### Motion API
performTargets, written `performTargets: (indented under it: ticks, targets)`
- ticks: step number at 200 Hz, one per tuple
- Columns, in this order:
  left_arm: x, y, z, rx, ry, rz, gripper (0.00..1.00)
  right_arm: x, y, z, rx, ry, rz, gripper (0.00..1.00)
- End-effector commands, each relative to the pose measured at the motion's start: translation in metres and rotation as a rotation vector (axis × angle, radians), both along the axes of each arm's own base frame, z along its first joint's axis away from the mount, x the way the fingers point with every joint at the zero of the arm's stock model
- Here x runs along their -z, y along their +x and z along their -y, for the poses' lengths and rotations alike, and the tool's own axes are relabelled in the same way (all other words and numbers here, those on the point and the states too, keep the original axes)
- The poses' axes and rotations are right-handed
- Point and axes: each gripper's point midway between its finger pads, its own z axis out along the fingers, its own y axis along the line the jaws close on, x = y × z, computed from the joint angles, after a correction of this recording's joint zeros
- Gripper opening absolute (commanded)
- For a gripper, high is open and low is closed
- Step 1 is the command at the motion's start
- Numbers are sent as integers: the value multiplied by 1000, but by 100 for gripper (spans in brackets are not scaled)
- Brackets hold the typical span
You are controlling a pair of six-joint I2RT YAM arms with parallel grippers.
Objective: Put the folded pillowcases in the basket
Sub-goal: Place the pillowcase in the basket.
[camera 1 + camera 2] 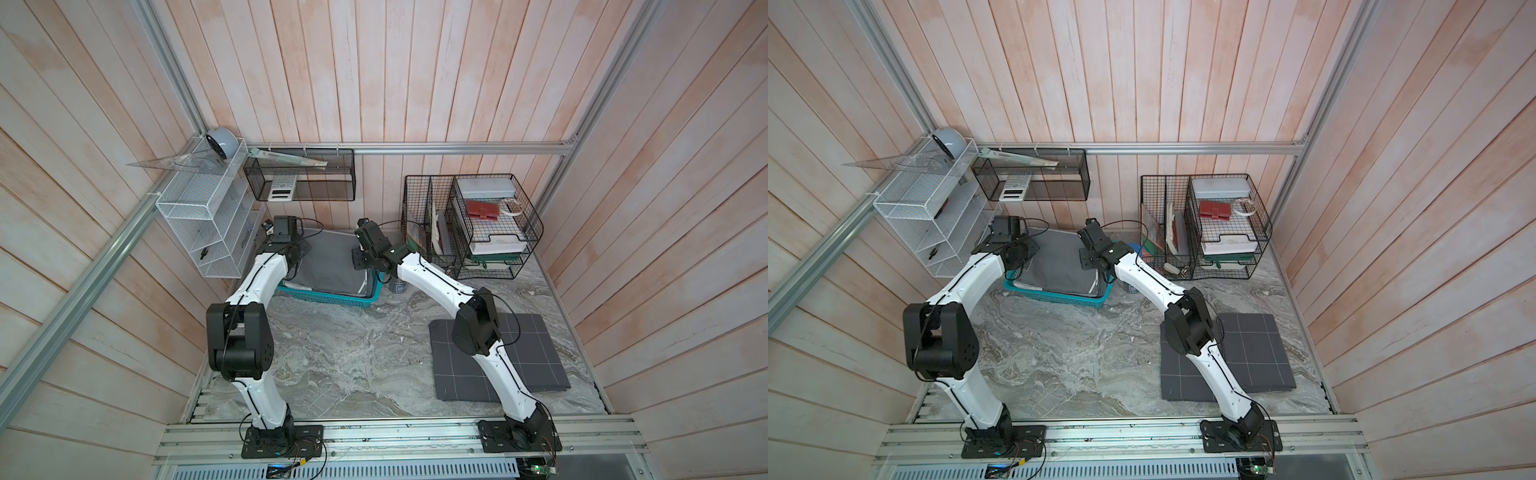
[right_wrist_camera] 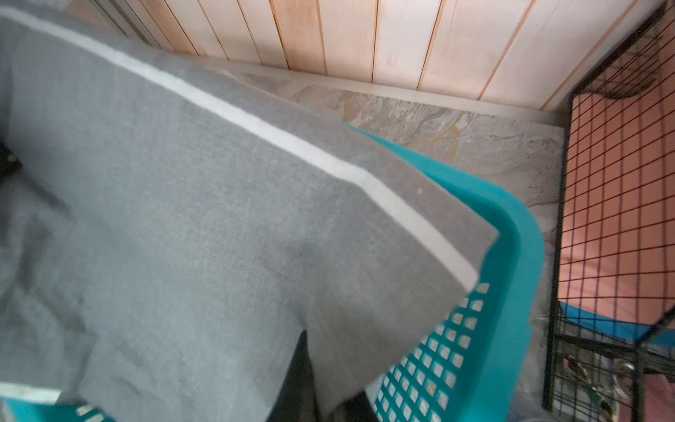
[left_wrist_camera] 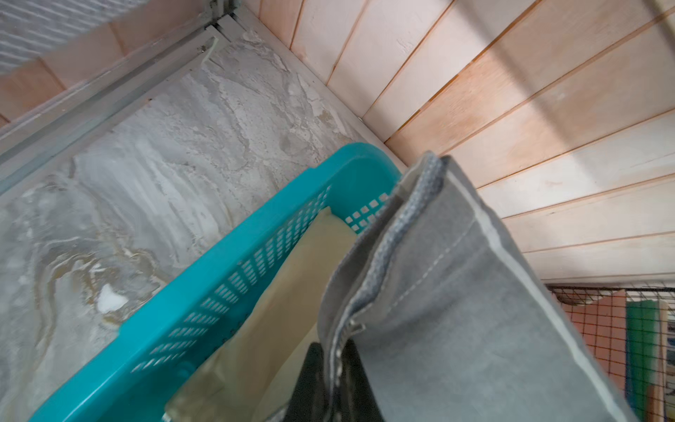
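I get both top views high above the worktop [image 1: 353, 365] — wrist cameras close, sharing the basket [image 3: 233, 255].

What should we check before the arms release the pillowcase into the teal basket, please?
1. Left gripper holds the pillowcase: ok, shut on its stitched edge.
2. Right gripper holds it: ok, shut on the fabric.
3. Pillowcase is above the basket: ok, in both top views.
4. Pillowcase is inside the rim all round: not ok; in the left wrist view a corner juts out over the rim.
5. Room in the basket: cannot tell; a cream sheet lies inside, and the rest is hidden.
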Motion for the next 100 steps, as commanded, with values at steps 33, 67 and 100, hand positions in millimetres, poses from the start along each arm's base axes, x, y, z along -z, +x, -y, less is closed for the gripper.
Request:
performTargets:
  ticks: [33, 67, 100]
  targets:
    - [37, 10, -10, -18, 35, -88, 0, 30, 10, 6, -5, -64, -32, 0]
    - [59, 10, -20, -57, 72, -163, 0, 48, 18, 9, 9, -101, -45, 0]
    - [68, 11, -22, -60, 88, -183, 0, 57, 22, 13, 25, -133, -44, 0]
